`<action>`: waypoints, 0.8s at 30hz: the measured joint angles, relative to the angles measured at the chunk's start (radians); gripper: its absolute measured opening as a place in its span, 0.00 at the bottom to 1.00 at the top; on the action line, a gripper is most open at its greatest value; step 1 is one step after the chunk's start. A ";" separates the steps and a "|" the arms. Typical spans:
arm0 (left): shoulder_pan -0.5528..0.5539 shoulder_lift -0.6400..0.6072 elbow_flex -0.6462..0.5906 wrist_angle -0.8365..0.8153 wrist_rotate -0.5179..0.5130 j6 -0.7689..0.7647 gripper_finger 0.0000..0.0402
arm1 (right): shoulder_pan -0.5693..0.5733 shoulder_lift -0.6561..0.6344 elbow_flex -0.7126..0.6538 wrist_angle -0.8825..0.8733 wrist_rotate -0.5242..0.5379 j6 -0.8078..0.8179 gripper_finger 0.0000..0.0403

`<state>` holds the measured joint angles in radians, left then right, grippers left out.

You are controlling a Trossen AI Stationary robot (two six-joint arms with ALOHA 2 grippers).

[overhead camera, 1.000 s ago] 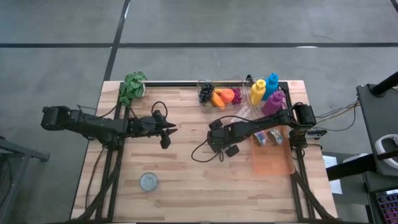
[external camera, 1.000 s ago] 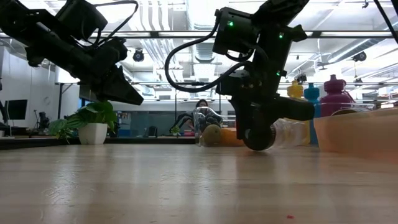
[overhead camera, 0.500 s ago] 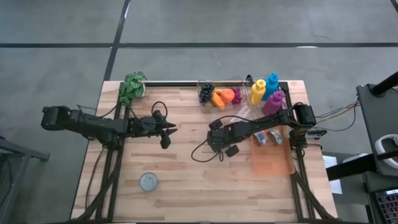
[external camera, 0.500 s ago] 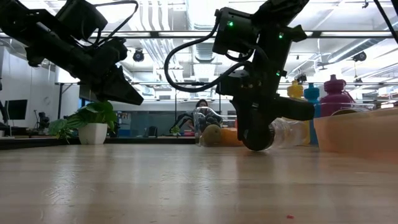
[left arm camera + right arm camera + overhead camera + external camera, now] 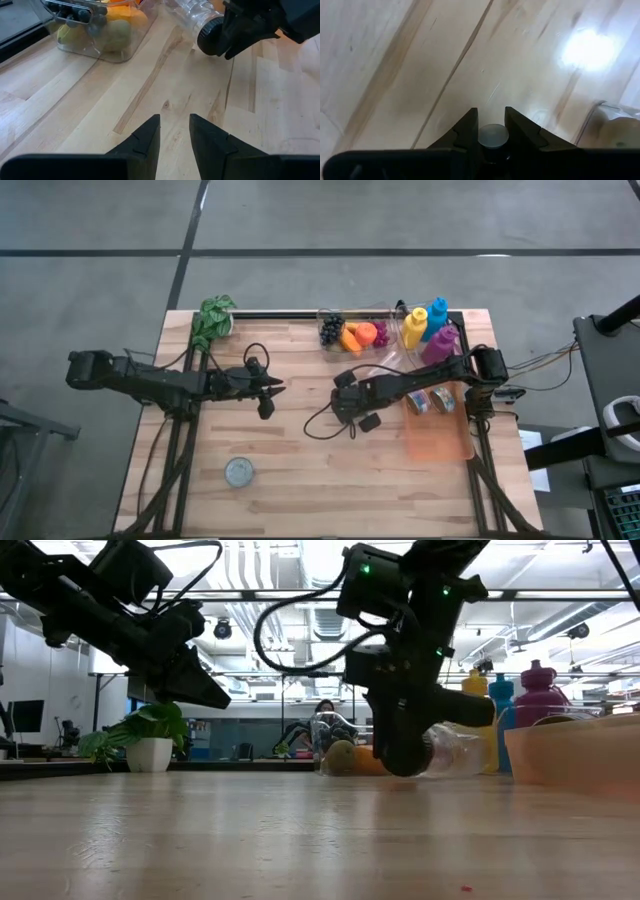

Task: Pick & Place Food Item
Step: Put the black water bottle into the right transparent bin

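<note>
A clear plastic bottle [image 5: 192,11] with a black cap lies on its side near the table's middle, just in front of the clear fruit container [image 5: 352,335]. My right gripper [image 5: 492,127] stands over the cap end [image 5: 350,387], pointing steeply down, shut on the cap. My left gripper [image 5: 174,120] hovers open over bare wood left of centre [image 5: 272,390], aimed toward the bottle with nothing between its fingers. My right gripper pinches the bottle's black cap [image 5: 492,136] between its two fingers. The fingers [image 5: 235,37] come from above, slanting from the table's right. The bottle [image 5: 455,748] lies roughly level behind the gripper; whether its body rests on the table I cannot tell.
Yellow, blue and purple bottles [image 5: 430,330] stand at the far right. An orange tray [image 5: 440,438] with two cans [image 5: 430,402] lies at the right edge. A potted plant [image 5: 213,318] stands at the far left, and a small round tin [image 5: 239,471] lies near the front.
My right gripper has shifted slightly toward the table's left, and the bottle's cap end has moved with it. My left arm has kept still.
</note>
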<state>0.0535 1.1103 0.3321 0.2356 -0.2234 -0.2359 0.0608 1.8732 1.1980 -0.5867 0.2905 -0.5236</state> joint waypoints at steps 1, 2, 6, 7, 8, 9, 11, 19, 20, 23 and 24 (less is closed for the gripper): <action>0.000 0.000 0.000 0.000 0.000 0.000 0.27 | 0.000 -0.001 0.005 0.000 0.000 0.005 0.18; 0.000 0.000 0.000 0.000 0.002 0.000 0.27 | 0.000 -0.002 0.010 0.001 0.000 0.006 0.18; 0.000 0.000 0.000 0.000 0.005 0.000 0.27 | 0.000 -0.007 0.027 0.001 0.000 0.012 0.18; 0.000 0.000 0.000 0.000 0.007 0.000 0.27 | 0.000 -0.011 0.031 0.001 -0.001 0.012 0.18; 0.000 0.000 0.000 0.000 0.007 0.000 0.27 | 0.000 -0.016 0.036 0.001 -0.001 0.015 0.18; 0.000 0.000 0.000 0.000 0.008 0.000 0.27 | 0.000 -0.022 0.041 0.002 -0.001 0.020 0.18; 0.000 0.000 0.000 0.000 0.007 0.000 0.27 | 0.000 -0.036 0.049 0.003 -0.002 0.028 0.18; 0.000 0.000 0.000 0.000 0.008 0.000 0.27 | 0.000 -0.141 0.056 0.049 -0.003 0.085 0.19; 0.000 0.000 0.000 0.001 0.007 0.000 0.27 | 0.000 -0.159 0.056 0.048 -0.003 0.097 0.19; 0.000 0.000 0.000 0.001 0.008 0.000 0.27 | 0.000 -0.220 0.048 0.051 -0.003 0.125 0.18; 0.000 0.000 0.000 0.002 0.008 0.000 0.27 | 0.000 -0.241 0.044 0.051 -0.002 0.130 0.18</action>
<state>0.0532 1.1103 0.3321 0.2379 -0.2154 -0.2363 0.0608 1.6322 1.2425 -0.5353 0.2882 -0.3940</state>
